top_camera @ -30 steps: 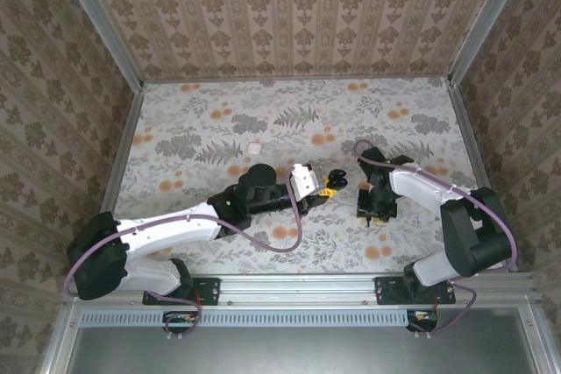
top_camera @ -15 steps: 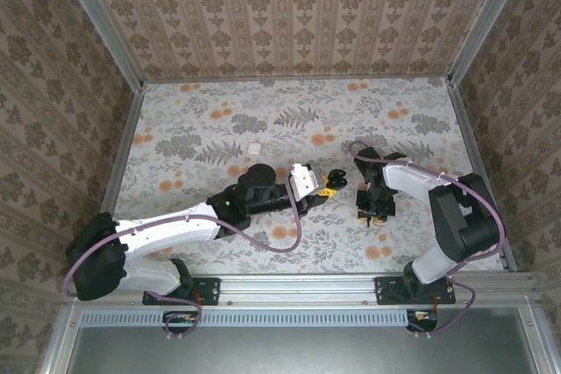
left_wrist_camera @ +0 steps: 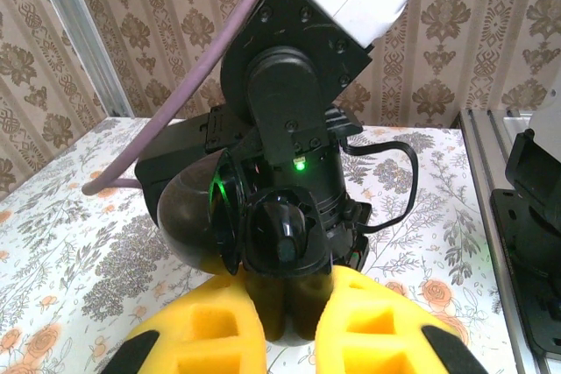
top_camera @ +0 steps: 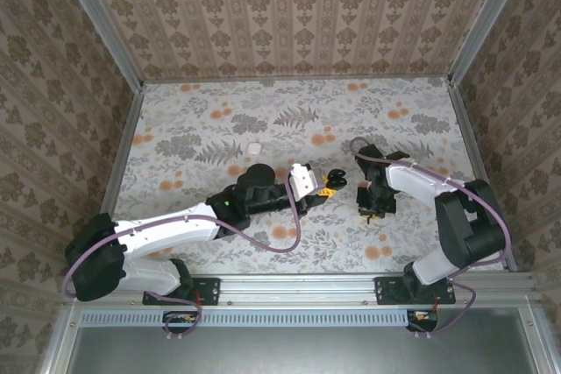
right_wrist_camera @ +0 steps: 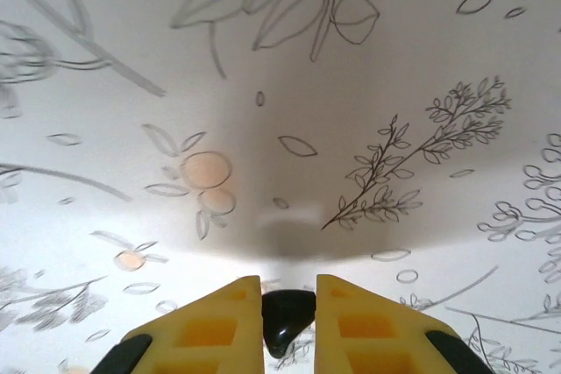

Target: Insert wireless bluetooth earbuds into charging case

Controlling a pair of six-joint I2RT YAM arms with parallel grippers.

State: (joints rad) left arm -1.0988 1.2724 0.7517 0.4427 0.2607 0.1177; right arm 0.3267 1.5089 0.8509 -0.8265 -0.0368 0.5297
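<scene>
While the left pincer (top_camera: 330,185) hangs clenched on the open black charging case at mid-table, the right pincer (top_camera: 370,215) points down at the table (top_camera: 202,120) nearby. A small white thing lies well apart, farther back and to the left.

From the left wrist, that black case stands up between the yellow pads (left_wrist_camera: 210,339).

From the right wrist, the pads grip the earbud (right_wrist_camera: 285,317) just above the table. A firm hold and a straight lift look best, since the glossy piece could slip.

Count: one earbud in view, one case.
</scene>
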